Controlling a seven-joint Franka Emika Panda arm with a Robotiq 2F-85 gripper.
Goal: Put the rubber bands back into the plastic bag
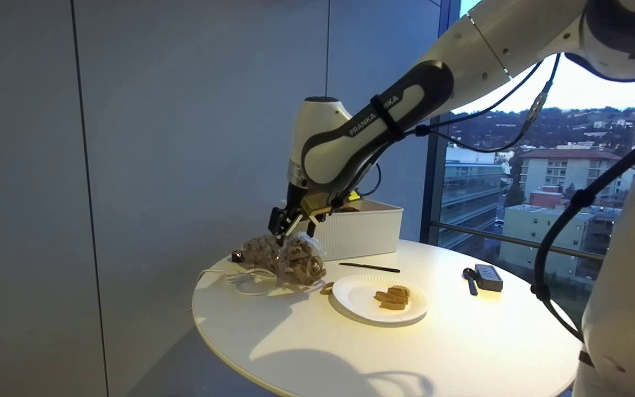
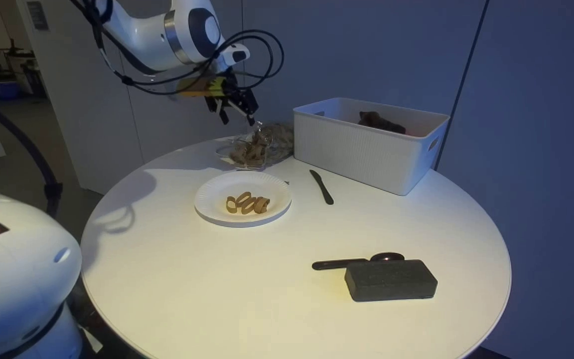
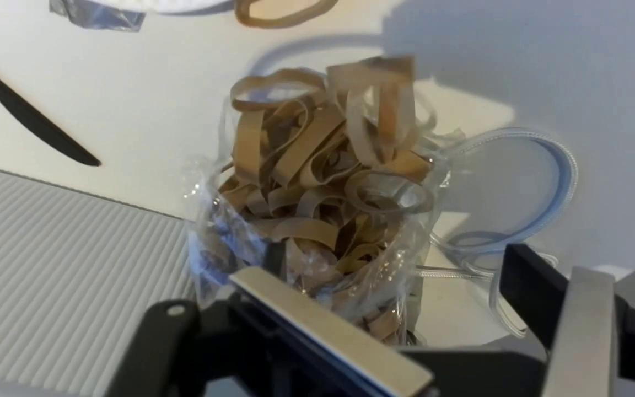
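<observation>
The clear plastic bag [image 1: 302,259] lies on its side, full of tan rubber bands; it also shows in an exterior view [image 2: 267,144]. In the wrist view, rubber bands [image 3: 306,149] show at the mouth of the bag [image 3: 372,289], some standing out of it. Several rubber bands [image 1: 392,298] lie on the white paper plate [image 1: 350,300], and also in an exterior view [image 2: 247,203]. A loose band [image 1: 327,288] lies beside the plate. My gripper [image 1: 295,238] is open, its fingers [image 3: 397,256] wide apart over the bag, with nothing seen between them.
A white ribbed box [image 2: 354,147] stands right beside the bag. A black knife [image 2: 322,188] lies between box and plate. A white cable [image 3: 565,176] coils next to the bag. A black spoon [image 2: 339,264] and dark block [image 2: 391,281] lie farther off.
</observation>
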